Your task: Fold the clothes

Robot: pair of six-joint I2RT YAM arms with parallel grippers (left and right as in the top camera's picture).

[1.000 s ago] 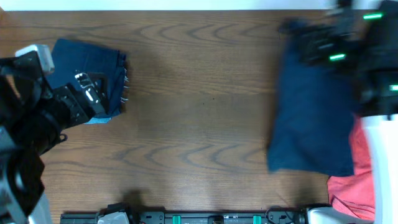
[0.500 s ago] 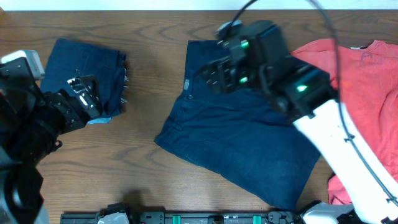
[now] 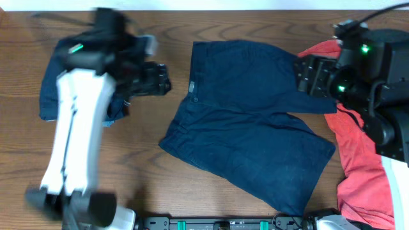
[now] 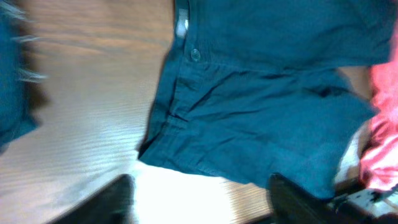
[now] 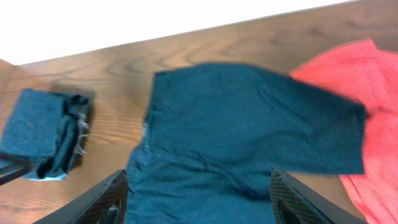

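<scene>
Brown wood-grain surface (image 3: 140,160) fills your overhead view, with a white strip beyond its far edge. Your biggest item is the dark navy shorts (image 3: 249,121), spread open from the middle toward the right edge. The waistband faces left and one leg reaches toward the near edge. Next comes the coral-red T-shirt (image 3: 361,172), bunched along the right edge and touching the shorts' leg hems. Smaller again, a folded pile of navy pieces (image 5: 43,134) sits at the far left corner, well apart from the shorts. Your left tool (image 4: 202,205) hovers between that pile and the waistband, blurred, its fingers apart and empty. Your right tool (image 5: 199,205) hangs over the far right area, likewise spread wide and gripping nothing. Smallest, a waistband button (image 4: 195,55) shows.
</scene>
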